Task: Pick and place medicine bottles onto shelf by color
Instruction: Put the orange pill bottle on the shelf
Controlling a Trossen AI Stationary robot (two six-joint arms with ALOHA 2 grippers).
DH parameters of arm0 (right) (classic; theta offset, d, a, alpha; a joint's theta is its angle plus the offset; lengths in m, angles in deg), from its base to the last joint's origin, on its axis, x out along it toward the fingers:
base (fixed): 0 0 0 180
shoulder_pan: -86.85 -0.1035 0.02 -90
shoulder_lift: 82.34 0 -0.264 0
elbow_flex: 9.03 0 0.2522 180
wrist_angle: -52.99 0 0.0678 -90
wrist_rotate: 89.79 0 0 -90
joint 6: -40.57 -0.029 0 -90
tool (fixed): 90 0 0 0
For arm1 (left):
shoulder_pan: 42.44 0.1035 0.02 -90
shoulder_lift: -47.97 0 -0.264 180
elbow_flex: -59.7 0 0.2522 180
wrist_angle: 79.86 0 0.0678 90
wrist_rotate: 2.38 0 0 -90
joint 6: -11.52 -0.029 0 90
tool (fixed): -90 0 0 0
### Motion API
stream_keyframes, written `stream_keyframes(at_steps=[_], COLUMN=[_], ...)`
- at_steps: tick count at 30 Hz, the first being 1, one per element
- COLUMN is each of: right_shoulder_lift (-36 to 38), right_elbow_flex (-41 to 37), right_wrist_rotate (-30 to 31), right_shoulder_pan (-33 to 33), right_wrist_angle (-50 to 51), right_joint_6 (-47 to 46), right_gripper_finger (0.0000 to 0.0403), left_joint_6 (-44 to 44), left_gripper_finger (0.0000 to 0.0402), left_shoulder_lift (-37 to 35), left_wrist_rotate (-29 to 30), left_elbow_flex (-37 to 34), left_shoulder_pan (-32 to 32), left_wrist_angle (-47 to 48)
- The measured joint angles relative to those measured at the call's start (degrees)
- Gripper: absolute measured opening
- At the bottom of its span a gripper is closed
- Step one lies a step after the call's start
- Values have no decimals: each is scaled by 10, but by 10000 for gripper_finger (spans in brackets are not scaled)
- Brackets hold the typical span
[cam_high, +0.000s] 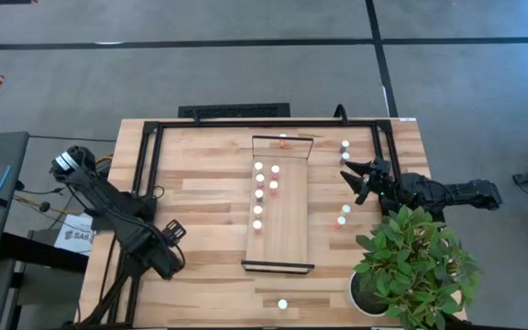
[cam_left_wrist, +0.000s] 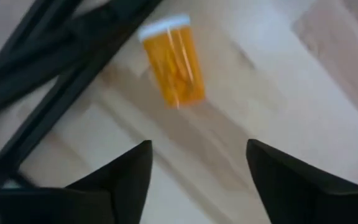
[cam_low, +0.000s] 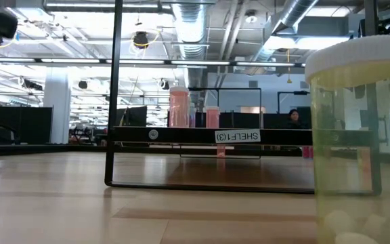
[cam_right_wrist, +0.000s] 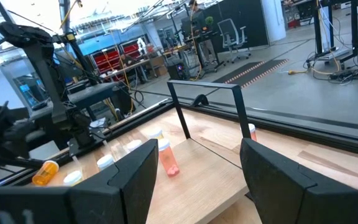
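Now your left end effector (cam_left_wrist: 197,180), lower left, gapes empty beside an orange bottle (cam_left_wrist: 173,59); regrasp it, then carry it to the shelf (cam_high: 280,220).

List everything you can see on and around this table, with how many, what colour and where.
shelf: one, pale wood with dark end rails, middle of the table
bottles on the shelf: about eight, white caps, reddish bodies where visible, mostly along its left side
bottles on the table: four, white caps, right of the shelf
front bottle: one, white cap, near the table's front edge
orange bottle: one, white cap, lying on its side by the black frame
black frame: one, around the far end of the table
plant: one, green, front right corner
left gripper: open, empty, facing the orange bottle
right gripper: open, empty, right of the shelf
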Motion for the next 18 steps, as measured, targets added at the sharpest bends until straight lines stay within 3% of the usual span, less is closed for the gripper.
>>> stream_keyframes(at_steps=[8, 18], right_shoulder_lift=[0, 0], right_elbow_flex=[0, 0], right_wrist_rotate=[0, 0], right_shoulder_pan=[0, 0], right_wrist_angle=[0, 0], right_joint_6=[0, 0], right_gripper_finger=[251, 251], left_joint_6=[0, 0], left_gripper_finger=[308, 321], left_shoulder_lift=[0, 0], left_wrist_rotate=[-27, -57], left_elbow_flex=[-63, -131], left_shoulder_pan=[0, 0], left_wrist_angle=[-14, -76])
